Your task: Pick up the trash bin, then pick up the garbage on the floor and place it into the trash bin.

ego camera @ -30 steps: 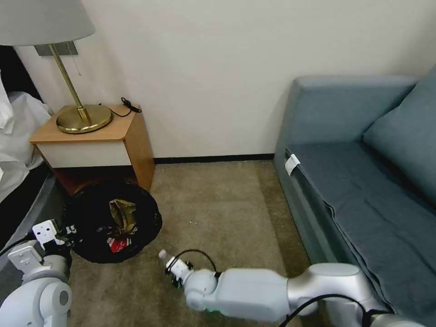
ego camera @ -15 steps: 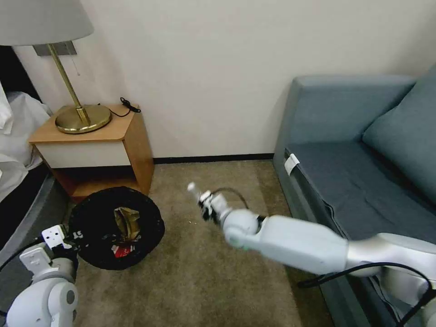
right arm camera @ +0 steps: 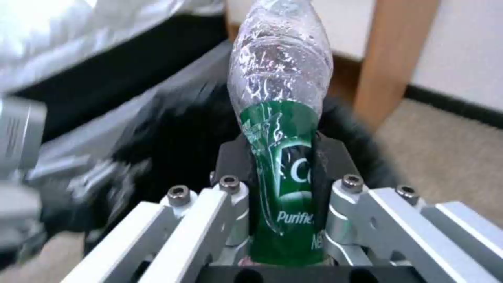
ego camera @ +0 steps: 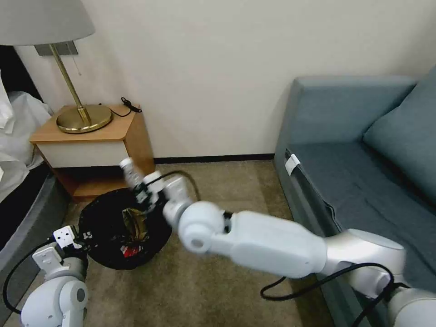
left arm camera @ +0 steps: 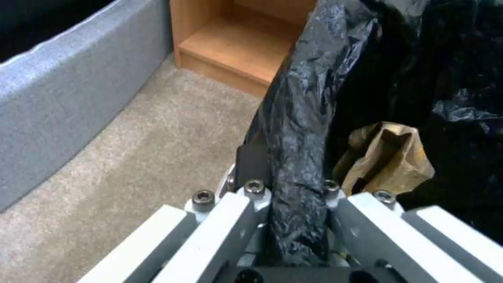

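One clear green-labelled bottle (right arm camera: 280, 165) is pinched at its labelled lower body by the right tool (ego camera: 144, 193), whose jaws are pressed against it on both sides; the bottle's neck end projects straight out ahead of the tool. By its thin crumpled-looking walls the bottle is judged light, somewhat springy and a little slippery, so the labelled waist, where it is already gripped, seems the soundest place for a hold. In the head view the right tool hangs over the far rim of the trash bin (ego camera: 97, 213), with the bottle tip reaching beyond that rim toward the wooden nightstand (ego camera: 97, 136).

The left tool (left arm camera: 296, 204) is closed on the bin's near rim, the wrinkly black plastic bag (left arm camera: 298, 118) being squeezed between its jaws; the rim runs forward from the tool. The bag is judged soft and slick, so the grip is better taken on the stiff rim beneath it than on loose film alone. Whether the bin rests on the carpet (ego camera: 218, 200) or is lifted clear of it cannot be told.

Inside the bin, just ahead of the left tool and to one side of the rim, a brown-gold snack wrapper (left arm camera: 388, 157) lies crumpled; a red-and-white packet (ego camera: 129, 250) is seen lower in the bag. Release of the bottle has not yet been made.
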### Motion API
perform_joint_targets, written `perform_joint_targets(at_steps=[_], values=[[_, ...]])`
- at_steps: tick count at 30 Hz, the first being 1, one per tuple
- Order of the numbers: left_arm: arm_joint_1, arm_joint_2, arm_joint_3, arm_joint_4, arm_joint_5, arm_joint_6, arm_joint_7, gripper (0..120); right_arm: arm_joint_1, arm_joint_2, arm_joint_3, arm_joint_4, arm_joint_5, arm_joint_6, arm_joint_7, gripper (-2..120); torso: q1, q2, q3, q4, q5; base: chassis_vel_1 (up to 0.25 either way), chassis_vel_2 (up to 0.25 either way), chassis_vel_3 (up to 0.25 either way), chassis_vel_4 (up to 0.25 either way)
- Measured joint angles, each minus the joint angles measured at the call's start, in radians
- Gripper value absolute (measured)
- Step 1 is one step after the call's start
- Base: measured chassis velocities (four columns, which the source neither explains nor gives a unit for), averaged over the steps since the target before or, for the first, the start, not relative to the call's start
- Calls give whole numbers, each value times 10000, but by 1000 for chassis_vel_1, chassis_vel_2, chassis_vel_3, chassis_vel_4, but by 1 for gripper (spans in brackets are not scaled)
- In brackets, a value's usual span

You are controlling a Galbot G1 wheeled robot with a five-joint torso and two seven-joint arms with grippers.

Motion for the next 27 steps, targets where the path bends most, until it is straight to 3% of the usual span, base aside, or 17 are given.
perform_joint_targets(at_steps=[7,27], values=[[18,-212,119,-167,-35,53,-103,3,-218,350,-815,-517,-670,52,14,19,0,0,0,0,0,0,0,0,0],[165,-285,119,-514,-364,170,-292,3,-293,100,-651,-467,-1221,48,-165,88,0,0,0,-1,2,0,0,0,0]])
